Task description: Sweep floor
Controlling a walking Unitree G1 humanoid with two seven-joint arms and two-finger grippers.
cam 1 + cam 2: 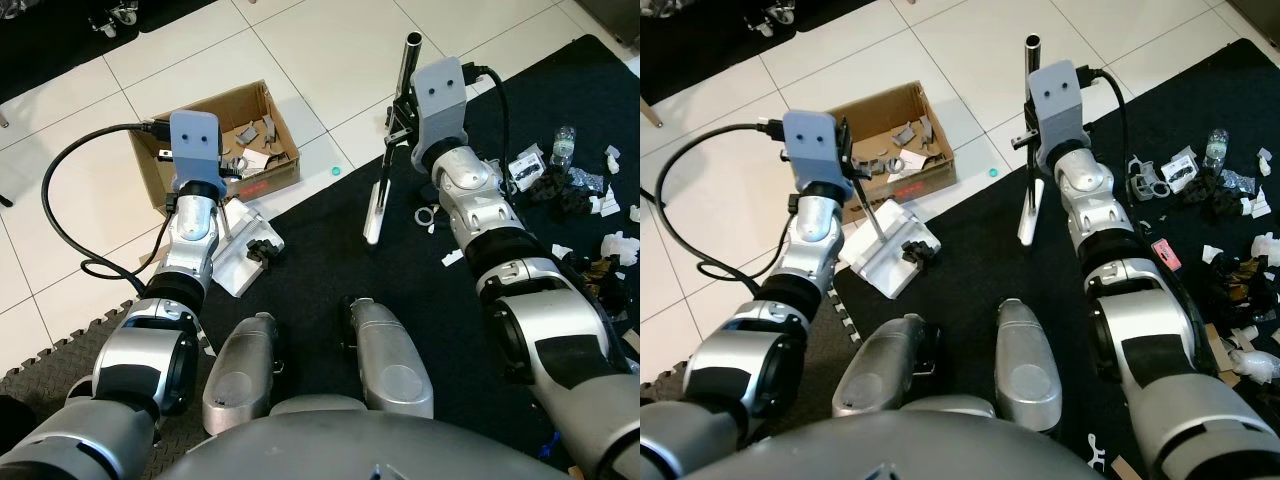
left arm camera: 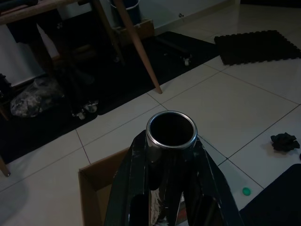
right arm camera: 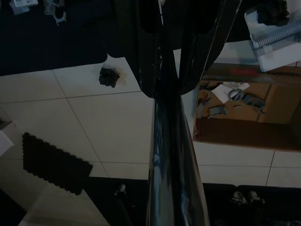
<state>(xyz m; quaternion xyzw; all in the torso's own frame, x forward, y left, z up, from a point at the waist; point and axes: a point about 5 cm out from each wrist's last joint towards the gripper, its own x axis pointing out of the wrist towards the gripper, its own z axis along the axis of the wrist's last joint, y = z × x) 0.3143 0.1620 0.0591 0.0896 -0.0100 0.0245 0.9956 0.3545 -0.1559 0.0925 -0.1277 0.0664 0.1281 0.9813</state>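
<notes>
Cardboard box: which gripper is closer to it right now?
Left. The left gripper holds the dustpan handle right at the cardboard box's near edge; the right gripper grips the broom handle further off, across bare tile.

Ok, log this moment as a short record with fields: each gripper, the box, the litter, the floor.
left gripper: shut on the dustpan handle, white dustpan resting on the mat edge
right gripper: shut on the broom handle, held upright
cardboard box: open, on white tiles, scraps inside
litter: paper bits, plastic bottle, dark pieces scattered on the black mat, robot's right
green cap: on tile beside the box
</notes>
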